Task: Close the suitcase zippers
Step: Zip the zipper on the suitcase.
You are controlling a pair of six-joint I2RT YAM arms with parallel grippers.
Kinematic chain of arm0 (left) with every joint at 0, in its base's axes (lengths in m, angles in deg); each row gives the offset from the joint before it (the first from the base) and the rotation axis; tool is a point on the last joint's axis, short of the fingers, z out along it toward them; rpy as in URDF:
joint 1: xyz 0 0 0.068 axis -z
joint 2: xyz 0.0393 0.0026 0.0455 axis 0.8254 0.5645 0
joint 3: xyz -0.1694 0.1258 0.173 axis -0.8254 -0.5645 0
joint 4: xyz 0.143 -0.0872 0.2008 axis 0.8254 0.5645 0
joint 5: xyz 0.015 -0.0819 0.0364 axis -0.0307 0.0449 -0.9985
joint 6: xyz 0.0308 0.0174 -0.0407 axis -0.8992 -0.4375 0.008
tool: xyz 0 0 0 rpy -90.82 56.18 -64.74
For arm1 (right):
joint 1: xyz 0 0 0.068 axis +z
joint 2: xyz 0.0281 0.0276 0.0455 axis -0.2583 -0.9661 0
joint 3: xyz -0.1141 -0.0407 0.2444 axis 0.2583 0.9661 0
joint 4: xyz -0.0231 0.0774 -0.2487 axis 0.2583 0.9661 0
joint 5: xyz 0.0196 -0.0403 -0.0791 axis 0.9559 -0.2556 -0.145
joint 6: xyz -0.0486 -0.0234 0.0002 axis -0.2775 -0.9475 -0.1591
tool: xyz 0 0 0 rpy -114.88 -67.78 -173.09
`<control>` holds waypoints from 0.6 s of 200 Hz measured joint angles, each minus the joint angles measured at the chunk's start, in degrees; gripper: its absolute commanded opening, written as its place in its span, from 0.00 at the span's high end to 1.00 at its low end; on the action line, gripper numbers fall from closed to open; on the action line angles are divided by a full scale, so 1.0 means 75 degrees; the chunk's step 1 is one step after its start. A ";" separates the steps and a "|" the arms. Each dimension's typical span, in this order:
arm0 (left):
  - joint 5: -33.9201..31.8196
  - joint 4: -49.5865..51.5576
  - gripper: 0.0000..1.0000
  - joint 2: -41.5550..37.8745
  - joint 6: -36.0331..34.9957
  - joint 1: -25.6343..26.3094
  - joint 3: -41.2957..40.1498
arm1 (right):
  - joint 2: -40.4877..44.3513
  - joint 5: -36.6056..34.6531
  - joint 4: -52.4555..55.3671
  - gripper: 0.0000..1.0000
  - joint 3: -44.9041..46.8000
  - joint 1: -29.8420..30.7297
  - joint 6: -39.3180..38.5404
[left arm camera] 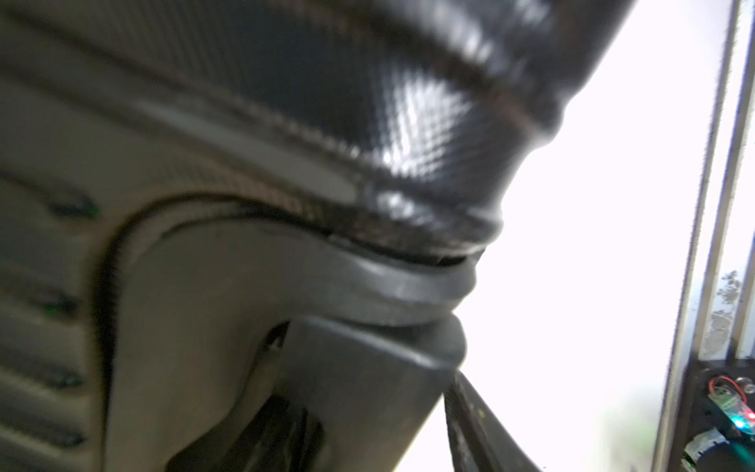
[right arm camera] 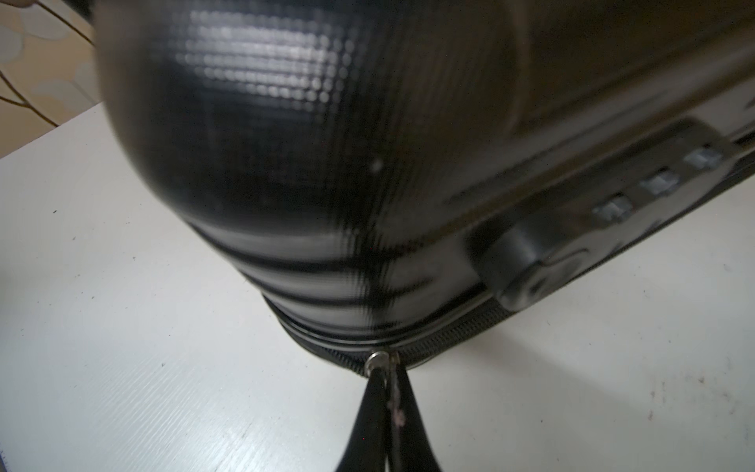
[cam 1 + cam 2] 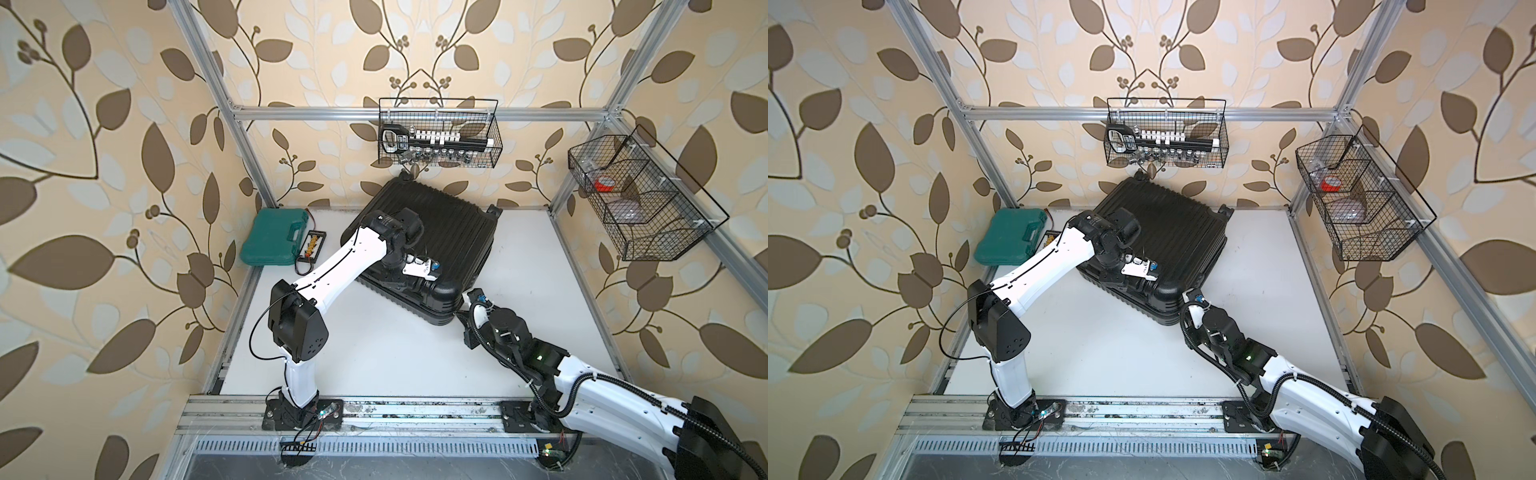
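both top views: got the suitcase [image 3: 449, 224] [image 3: 1167, 224] flat and angled at the far middle of the table [image 3: 395, 353], left gripper [image 3: 415, 284] down on its near top edge, right gripper [image 3: 461, 316] at the near corner. left wrist view: just blurry shell up close, can't tell that gripper's width. right wrist view: pinched tight on the silvery zipper pull [image 2: 378, 359] at the corner seam.

The suitcase [image 3: 455, 232], glossy black with a ribbed hard shell, lies flat and skewed on the table [image 2: 122, 286], halves together. Its nearest rounded corner sits right at the right hand [image 2: 384, 374]. The zippers [image 2: 449, 332], a thin black track, circle the seam low on that corner. One silvery pull tab [image 2: 378, 360] is pinched at the hand's tips.
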 measured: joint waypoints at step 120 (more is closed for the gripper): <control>-0.0726 -0.0487 0.71 -0.0551 -0.0912 -0.0251 -0.0787 | 0.0067 0.0213 0.0044 1.00 0.0003 -0.0032 -0.0082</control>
